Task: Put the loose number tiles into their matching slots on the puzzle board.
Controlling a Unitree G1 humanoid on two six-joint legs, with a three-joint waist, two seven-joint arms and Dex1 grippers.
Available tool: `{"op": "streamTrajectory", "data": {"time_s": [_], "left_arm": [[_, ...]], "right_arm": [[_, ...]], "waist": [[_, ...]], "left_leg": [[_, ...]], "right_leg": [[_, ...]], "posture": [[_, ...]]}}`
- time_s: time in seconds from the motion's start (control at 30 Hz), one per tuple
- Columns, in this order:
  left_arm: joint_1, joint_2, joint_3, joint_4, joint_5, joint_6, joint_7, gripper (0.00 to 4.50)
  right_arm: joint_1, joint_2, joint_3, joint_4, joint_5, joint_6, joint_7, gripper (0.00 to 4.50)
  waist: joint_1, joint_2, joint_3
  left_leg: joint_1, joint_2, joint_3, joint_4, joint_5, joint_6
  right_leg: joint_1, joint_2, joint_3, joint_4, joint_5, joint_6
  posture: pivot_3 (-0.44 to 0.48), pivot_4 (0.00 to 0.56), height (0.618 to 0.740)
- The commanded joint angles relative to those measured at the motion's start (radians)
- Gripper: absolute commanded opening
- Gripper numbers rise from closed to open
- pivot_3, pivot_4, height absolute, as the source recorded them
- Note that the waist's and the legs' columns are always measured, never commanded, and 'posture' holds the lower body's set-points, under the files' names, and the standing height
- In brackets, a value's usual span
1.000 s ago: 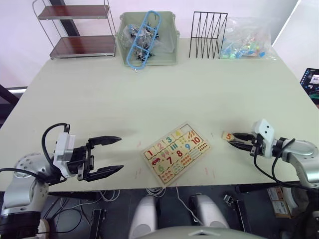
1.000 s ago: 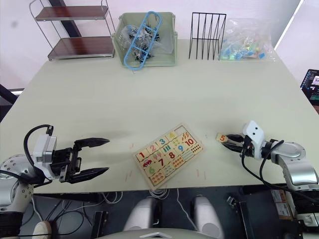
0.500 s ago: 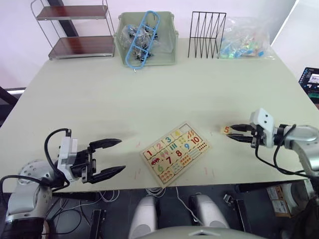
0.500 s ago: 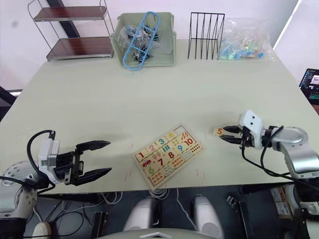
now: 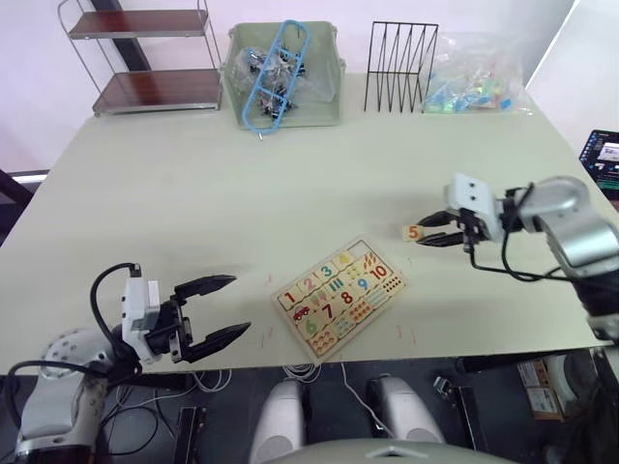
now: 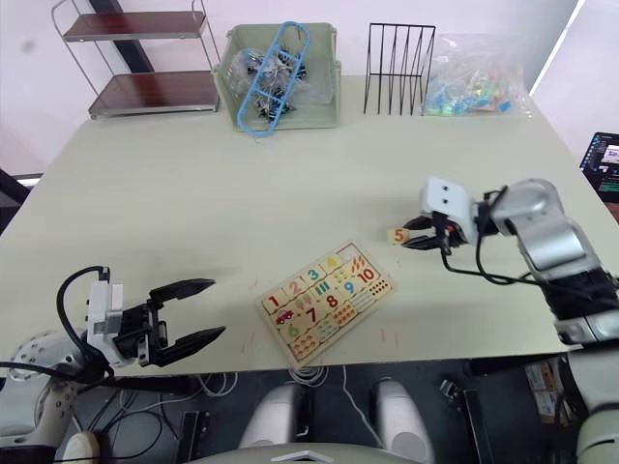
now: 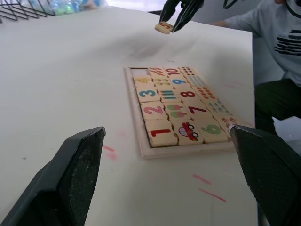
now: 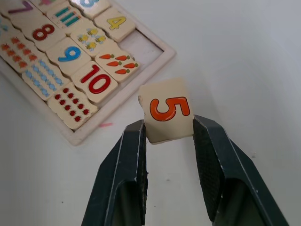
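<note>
Looking down over a pale green table (image 5: 290, 184), I have the left gripper (image 5: 224, 309) hovering above the near edge with its jaws spread wide and nothing between them. Just ahead of it, near the front edge, the puzzle board (image 5: 340, 298) lies flat and skewed to the table's edge. Tiles 1 to 4 sit in their row, and one matching slot (image 8: 143, 47) at the end beside the 4 is bare wood.

To the right and a little beyond the board, my right gripper (image 5: 422, 232) is pinching the number 5 tile (image 5: 413, 232), its two fingers pressed on opposite edges. The tile hangs clear of the table, well apart from the board's rim, with the orange digit face up.

My right wrist view gives what the head views cannot: the empty recess and the tile's edges seated between the finger pads (image 8: 133, 141). My left wrist view shows the board low across the table with the held tile (image 7: 164, 27) above and past its far end, and a person in a grey top (image 7: 273, 33) seated off the table's side.

Along the far edge stand a two-tier wire shelf (image 5: 145, 58), a green bin (image 5: 285, 77) with a blue rack in it, a black wire file rack (image 5: 398, 68) and a clear bag of coloured pieces (image 5: 474, 77).
</note>
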Motion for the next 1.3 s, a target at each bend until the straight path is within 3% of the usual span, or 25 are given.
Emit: {"op": "streamTrajectory", "data": {"time_s": [0.03,0.6,1.3], "left_arm": [[0.036,-0.013,0.008,-0.053,0.010,-0.010,0.043,4.50],[0.142,-0.038,0.012,-0.200,0.010,0.019,0.169,4.50],[0.189,-0.041,0.016,-0.249,0.019,0.013,0.208,4.50]], "right_arm": [[-0.104,0.043,0.052,0.028,-0.039,-0.018,0.056,0.86],[-0.316,0.229,0.237,0.245,-0.235,-0.133,0.161,0.86],[-0.408,0.345,0.294,0.459,-0.382,-0.341,0.180,0.86]], "waist": [[0.001,0.000,0.000],[0.003,0.000,0.000],[0.002,0.001,0.000]], "left_leg": [[0.000,0.000,0.000,0.000,0.000,0.000],[0.000,0.000,-0.001,0.000,0.000,0.000],[0.000,0.000,0.000,0.000,0.000,0.000]], "right_leg": [[0.000,0.000,0.000,0.000,0.000,0.000],[0.000,0.000,-0.002,0.001,0.000,-0.001],[0.000,-0.001,-0.002,0.001,-0.002,-0.004]], "posture": [[0.000,0.150,0.740],[0.000,0.150,0.740],[0.000,0.150,0.740]]}}
